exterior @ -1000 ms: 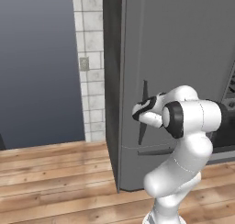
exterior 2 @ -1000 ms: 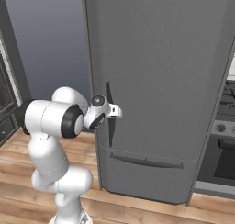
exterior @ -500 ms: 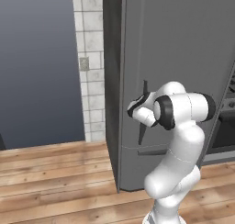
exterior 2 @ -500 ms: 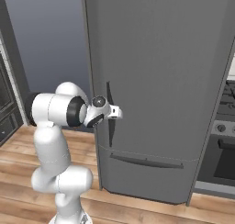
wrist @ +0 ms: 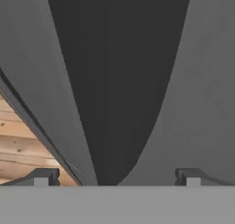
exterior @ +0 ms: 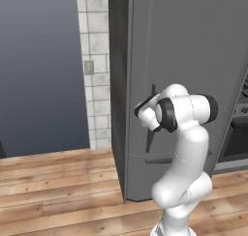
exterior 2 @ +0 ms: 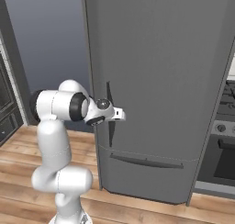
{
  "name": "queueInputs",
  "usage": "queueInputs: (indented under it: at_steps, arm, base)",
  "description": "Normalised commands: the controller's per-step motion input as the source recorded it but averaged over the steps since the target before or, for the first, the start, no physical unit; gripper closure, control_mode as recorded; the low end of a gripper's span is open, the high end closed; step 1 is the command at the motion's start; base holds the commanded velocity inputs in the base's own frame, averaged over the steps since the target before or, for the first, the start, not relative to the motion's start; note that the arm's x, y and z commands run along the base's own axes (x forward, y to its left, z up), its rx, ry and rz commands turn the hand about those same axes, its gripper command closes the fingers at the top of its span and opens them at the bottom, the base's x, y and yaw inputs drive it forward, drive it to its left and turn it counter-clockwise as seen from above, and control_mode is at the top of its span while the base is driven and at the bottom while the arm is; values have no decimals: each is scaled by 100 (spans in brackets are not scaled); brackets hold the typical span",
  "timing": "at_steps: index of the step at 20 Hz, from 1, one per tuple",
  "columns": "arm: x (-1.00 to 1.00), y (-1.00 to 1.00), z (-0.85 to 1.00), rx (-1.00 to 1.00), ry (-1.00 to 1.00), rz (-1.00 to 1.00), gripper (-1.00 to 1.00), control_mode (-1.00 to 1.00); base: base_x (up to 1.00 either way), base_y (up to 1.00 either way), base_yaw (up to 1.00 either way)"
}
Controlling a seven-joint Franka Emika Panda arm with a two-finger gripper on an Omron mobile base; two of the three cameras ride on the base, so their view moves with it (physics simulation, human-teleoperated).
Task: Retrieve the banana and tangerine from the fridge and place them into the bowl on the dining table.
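The tall grey fridge point(exterior: 193, 46) point(exterior 2: 160, 58) stands shut in front of me. My gripper point(exterior 2: 120, 114) point(exterior: 141, 112) is open and held at the dark curved handle recess point(exterior 2: 109, 113) point(wrist: 119, 81) near the left edge of the upper door. In the hand view the two fingertips point(wrist: 41, 177) straddle the lower end of the recess, with nothing between them. The banana and the tangerine are hidden behind the closed door. The bowl and the dining table are out of view.
A dark oven range point(exterior 2: 220, 140) point(exterior: 240, 133) stands right of the fridge. A tiled wall strip point(exterior: 94, 61) and a dark blue-grey wall lie to its left. Wooden floor point(exterior: 53, 182) runs under the base, and a dark cabinet point(exterior 2: 7, 103) is at far left.
The arm's elbow has swung left and drawn in closer to the hand. The hand has stayed at the handle recess with the gripper still open.
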Motion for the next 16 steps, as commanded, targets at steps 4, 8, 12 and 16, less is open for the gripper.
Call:
queueInputs:
  at_steps: [4, 8, 12, 16]
  arm:
    - [13, -16, -29, 0, -2, 0, -100, -100]
    - [32, -1, -37, 0, -10, 0, -100, -100]
    - [42, 0, -33, 0, -16, 0, -100, -100]
    - [42, 0, -31, 1, -15, 0, -100, -100]
  base:
    - [0, 0, 0]
    - [0, 0, 0]
    - [0, 0, 0]
    - [0, 0, 0]
